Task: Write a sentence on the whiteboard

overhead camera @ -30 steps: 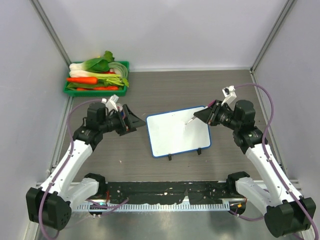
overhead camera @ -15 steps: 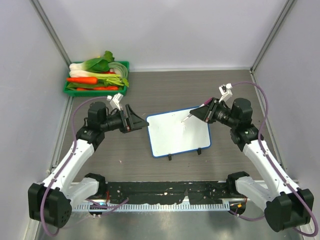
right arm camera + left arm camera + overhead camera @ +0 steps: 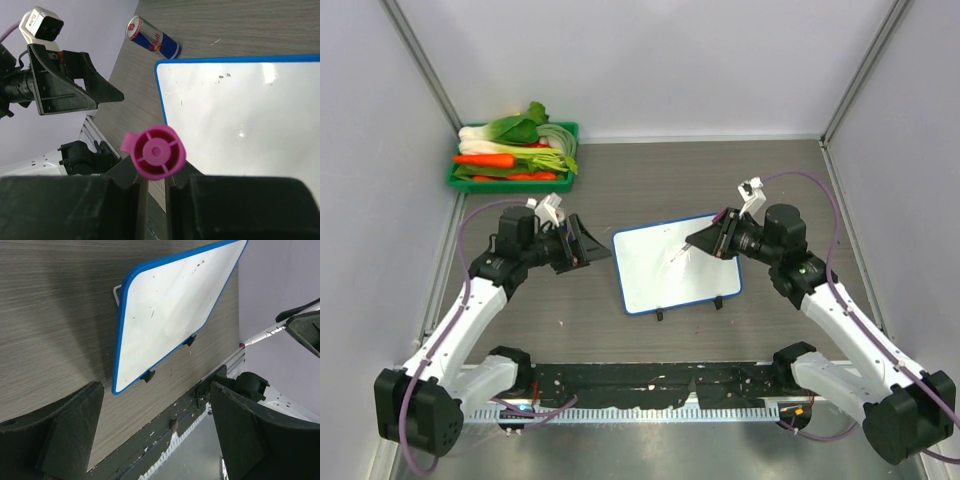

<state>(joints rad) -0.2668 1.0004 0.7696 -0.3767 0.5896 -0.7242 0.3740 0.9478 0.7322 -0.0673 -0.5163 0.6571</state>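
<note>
The whiteboard (image 3: 670,275) stands propped at a slant mid-table, white with a blue rim and black feet. It also shows in the left wrist view (image 3: 170,305) and the right wrist view (image 3: 250,115). No pink sentence shows on it, only a few tiny specks. My right gripper (image 3: 705,240) (image 3: 152,185) is shut on a white marker with a pink cap (image 3: 155,151), held tilted above the board's upper middle, tip (image 3: 677,256) pointing left and down. My left gripper (image 3: 595,245) (image 3: 155,440) is open and empty, just left of the board's left edge.
A green tray of vegetables (image 3: 515,160) sits at the back left. A Red Bull can (image 3: 152,37) stands upright beyond the board's left edge, hidden in the top view. A black strip (image 3: 650,380) runs along the near table edge.
My right gripper has moved left with the marker, from the board's right edge to above its upper middle. My left gripper shifted a little and stays open.
</note>
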